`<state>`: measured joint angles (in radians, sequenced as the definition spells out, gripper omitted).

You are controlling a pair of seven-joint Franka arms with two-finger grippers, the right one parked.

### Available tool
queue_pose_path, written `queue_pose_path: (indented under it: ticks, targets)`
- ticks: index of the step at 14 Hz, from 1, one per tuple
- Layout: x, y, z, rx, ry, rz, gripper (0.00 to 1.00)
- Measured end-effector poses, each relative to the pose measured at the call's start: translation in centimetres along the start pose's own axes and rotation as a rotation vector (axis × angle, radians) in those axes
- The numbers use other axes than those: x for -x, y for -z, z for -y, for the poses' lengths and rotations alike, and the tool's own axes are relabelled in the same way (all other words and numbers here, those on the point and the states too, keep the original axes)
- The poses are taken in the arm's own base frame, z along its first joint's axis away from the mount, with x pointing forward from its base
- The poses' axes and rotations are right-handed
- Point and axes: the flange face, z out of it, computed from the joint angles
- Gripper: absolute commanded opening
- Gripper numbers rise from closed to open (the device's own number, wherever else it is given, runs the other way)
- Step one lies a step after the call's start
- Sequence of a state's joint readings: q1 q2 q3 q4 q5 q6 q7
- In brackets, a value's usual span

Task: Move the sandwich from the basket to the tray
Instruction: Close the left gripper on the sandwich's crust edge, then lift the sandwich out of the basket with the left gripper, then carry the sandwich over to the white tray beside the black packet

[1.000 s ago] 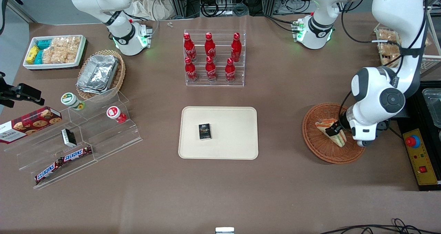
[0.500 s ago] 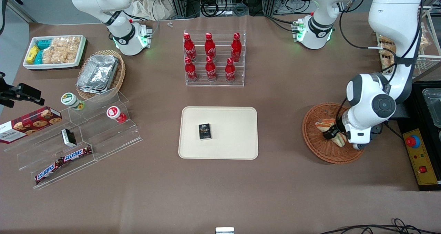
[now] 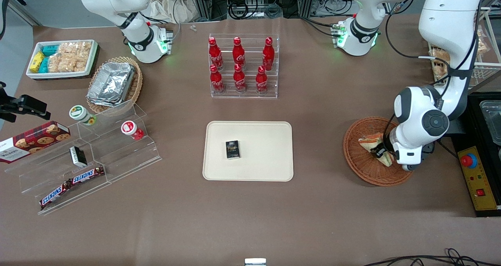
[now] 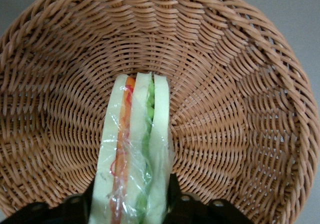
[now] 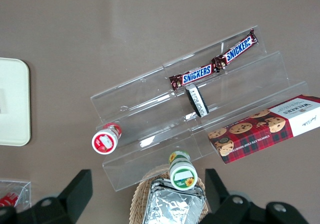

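The gripper point(image 3: 379, 152) pinches the sandwich point(image 4: 134, 149) in the basket point(image 3: 358, 156); lift straight up, clearing the rim before crossing to the tray point(image 3: 266, 156).

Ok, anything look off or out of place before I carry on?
One thing: a small black box already lies on the tray, where the sandwich should go. Otherwise fine: the gripper is shut on the sandwich, over the basket.
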<state>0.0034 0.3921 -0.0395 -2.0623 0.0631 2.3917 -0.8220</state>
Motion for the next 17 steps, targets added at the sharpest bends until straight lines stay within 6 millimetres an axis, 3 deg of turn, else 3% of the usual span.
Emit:
queue_pose_path:
  ticks: [2,5,7,9,11,13,15,17]
  targets:
    - [0.0,0.0,0.0,0.002,0.000,-0.002,0.02]
    - [-0.2,1.5,-0.1,0.012,0.003,-0.015,0.00]
    - [-0.2,5.2,0.0,0.006,0.002,-0.019,0.00]
    - [0.5,10.7,-0.1,0.001,-0.034,-0.025,0.00]
    - [2.4,15.7,-0.8,-0.013,-0.116,-0.018,0.00]
    - [5.1,19.0,-2.5,-0.036,-0.203,0.002,0.00]
    - [8.1,20.7,-4.8,-0.049,-0.288,0.017,0.00]
    - [11.5,21.1,-7.2,-0.047,-0.369,0.020,0.00]
